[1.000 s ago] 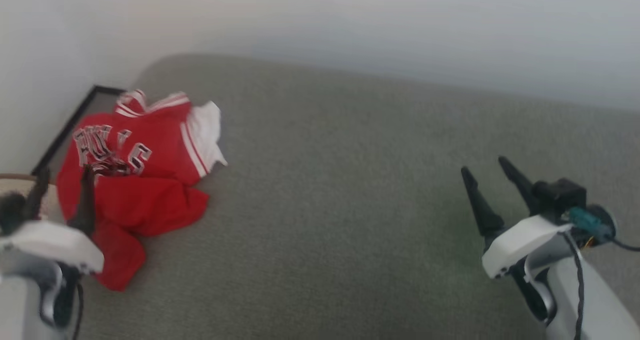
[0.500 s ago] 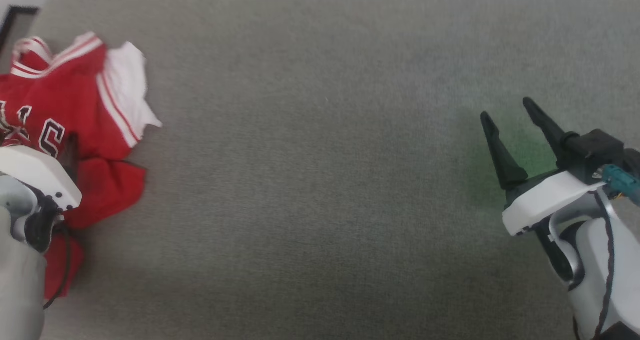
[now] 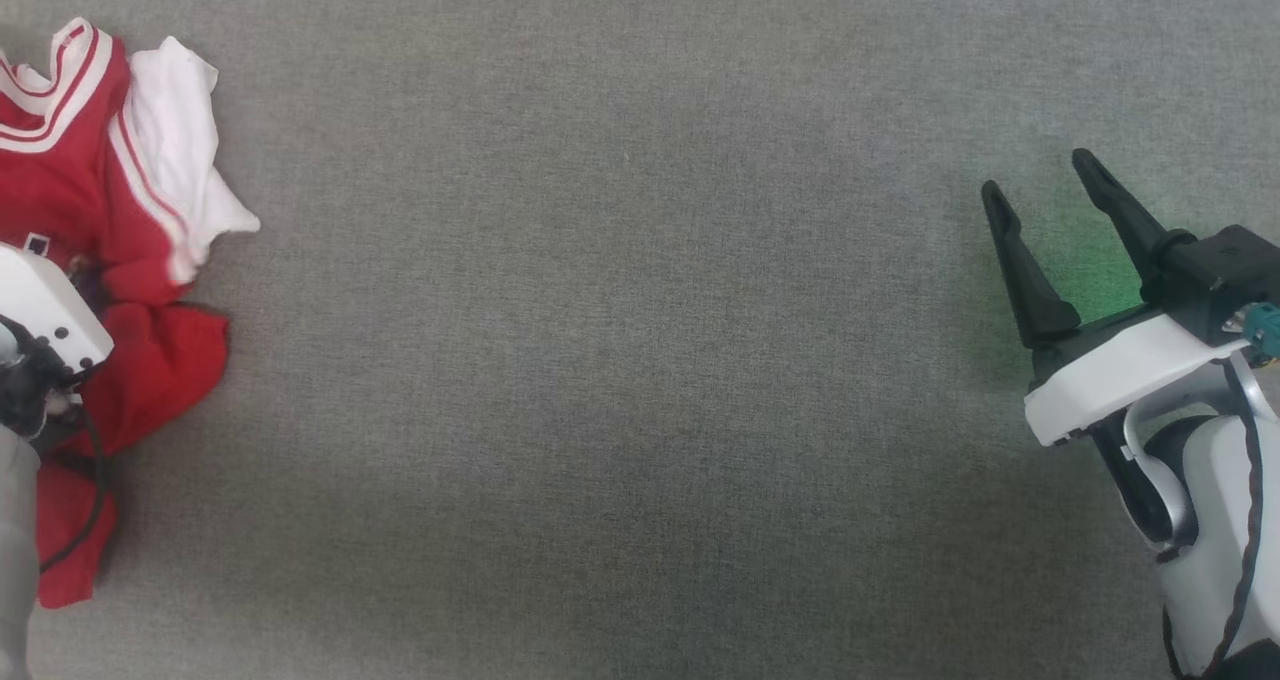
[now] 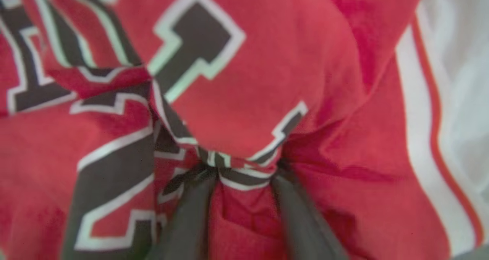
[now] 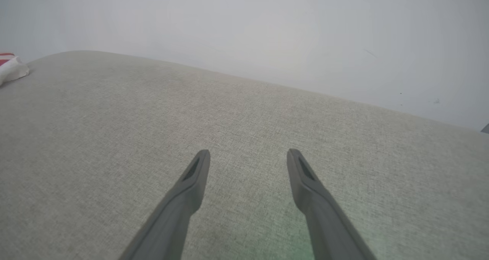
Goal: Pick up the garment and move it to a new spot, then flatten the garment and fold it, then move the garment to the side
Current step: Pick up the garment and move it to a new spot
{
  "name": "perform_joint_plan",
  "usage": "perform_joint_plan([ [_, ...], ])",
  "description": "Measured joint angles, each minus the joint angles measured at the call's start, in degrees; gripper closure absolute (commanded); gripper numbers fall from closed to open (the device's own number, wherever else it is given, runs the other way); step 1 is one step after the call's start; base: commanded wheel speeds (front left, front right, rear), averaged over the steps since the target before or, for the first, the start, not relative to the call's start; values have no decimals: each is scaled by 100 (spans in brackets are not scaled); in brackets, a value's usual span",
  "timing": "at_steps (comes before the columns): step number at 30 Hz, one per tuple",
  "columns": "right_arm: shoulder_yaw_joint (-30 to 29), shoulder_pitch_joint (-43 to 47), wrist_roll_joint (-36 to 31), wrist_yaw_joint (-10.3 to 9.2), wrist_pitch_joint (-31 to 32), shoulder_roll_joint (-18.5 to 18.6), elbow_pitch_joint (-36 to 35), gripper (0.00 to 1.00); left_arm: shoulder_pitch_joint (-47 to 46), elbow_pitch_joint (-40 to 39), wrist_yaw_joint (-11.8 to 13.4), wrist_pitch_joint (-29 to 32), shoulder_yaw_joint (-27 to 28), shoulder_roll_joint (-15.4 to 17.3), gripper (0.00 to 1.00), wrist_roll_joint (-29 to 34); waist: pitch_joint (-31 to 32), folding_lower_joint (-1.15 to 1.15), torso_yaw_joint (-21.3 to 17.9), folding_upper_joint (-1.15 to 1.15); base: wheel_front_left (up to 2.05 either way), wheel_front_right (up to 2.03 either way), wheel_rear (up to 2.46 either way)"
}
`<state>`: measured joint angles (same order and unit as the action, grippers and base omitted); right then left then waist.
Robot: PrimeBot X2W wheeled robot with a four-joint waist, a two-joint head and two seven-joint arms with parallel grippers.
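- Gray fabric surface (image 3: 620,360).
- Garment (image 3: 150,370) crumpled at its far L edge.
- L gripper (image 4: 244,170) — 2 fingers apart, tips dug into cloth, seemingly not clamped; blurry.
- R gripper (image 3: 1040,175) spread wide — well apart from garment.

The garment (image 3: 70,180) is found bunched at the left edge of the cushion (image 3: 620,360), with the left gripper (image 4: 244,172) set down into its folds, while the right gripper (image 3: 1036,173) is held well apart at the right over bare cushion, and a wall (image 5: 267,30) is seen behind the far edge.
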<state>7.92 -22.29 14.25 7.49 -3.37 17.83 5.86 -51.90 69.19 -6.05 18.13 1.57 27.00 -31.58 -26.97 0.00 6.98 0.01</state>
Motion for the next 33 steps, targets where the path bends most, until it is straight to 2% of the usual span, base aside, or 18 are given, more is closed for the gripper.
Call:
perform_joint_plan([
  [11, -25, 52, 23, 0, -69, -120, 144, 0, 27, 154, -91, -464, -223, 84, 100, 47, 388, 0, 75, -1, 0, 0, 0],
  [22, -93, 336, 92, 0, -297, -309, 469, 0, -129, -421, -129, -1134, -588, 733, 100, 250, 1191, 0, 142, -1, 0, 0, 0],
  [28, -131, 467, 107, 0, -404, -421, 612, 0, -283, -1106, -130, -1099, -916, 1082, 100, 256, 1599, 0, 191, -1, 0, 0, 0],
  [33, -143, 553, 108, 0, -495, -528, 699, 0, -426, -1755, -130, -844, -1134, 1393, 100, 245, 1888, 0, 193, -1, 0, 0, 0],
])
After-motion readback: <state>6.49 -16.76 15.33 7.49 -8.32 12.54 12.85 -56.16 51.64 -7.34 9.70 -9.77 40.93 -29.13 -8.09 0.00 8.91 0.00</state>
